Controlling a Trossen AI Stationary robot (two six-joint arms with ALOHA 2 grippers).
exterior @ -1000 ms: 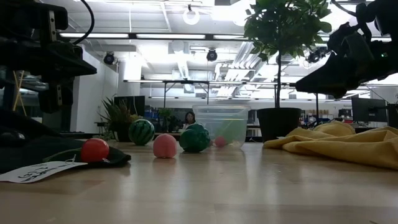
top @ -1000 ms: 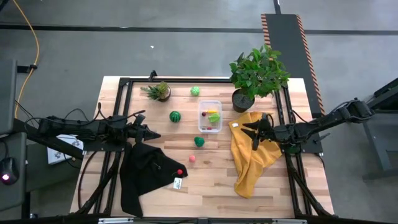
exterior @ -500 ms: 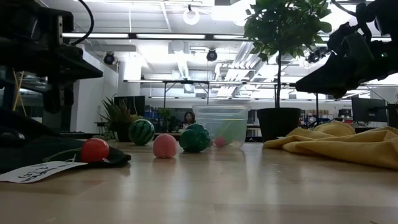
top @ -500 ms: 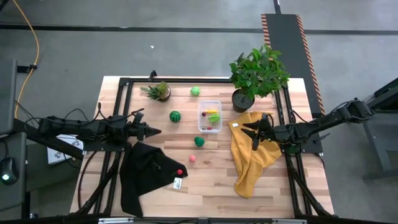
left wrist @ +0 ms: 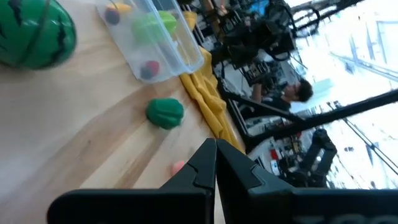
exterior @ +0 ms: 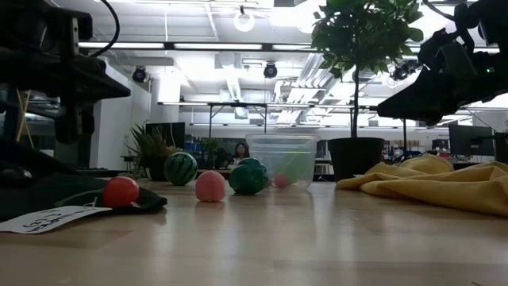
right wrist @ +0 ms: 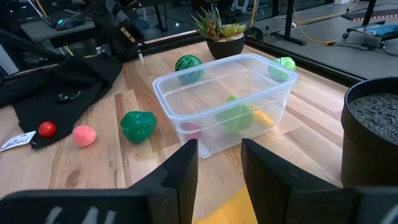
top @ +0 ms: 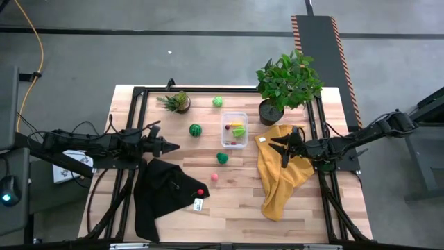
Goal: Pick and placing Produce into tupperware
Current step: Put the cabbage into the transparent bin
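Note:
The clear tupperware [top: 224, 118] stands at the table's far middle with a yellow piece [top: 238, 125], a light-green piece [right wrist: 236, 115] and small red ones [right wrist: 191, 130] inside. Around it on the wood lie a striped melon [top: 195, 130], a leafy light-green piece [top: 218, 102], a dark-green piece [top: 222, 158] and a pink ball [top: 214, 177]. A red ball [top: 201, 192] rests on the black cloth. My left gripper [top: 175, 146] hangs shut at the left, clear of the table. My right gripper [right wrist: 219, 163] hovers open over the yellow cloth, nothing between its fingers.
A large potted plant [top: 288, 83] stands at the far right and a small one [top: 177, 102] at the far left. A yellow cloth [top: 281, 177] lies at the right and a black cloth [top: 163, 194] with a white tag [top: 198, 205] at the near left.
My left gripper has moved slightly and stays shut. Nothing on the table has moved.

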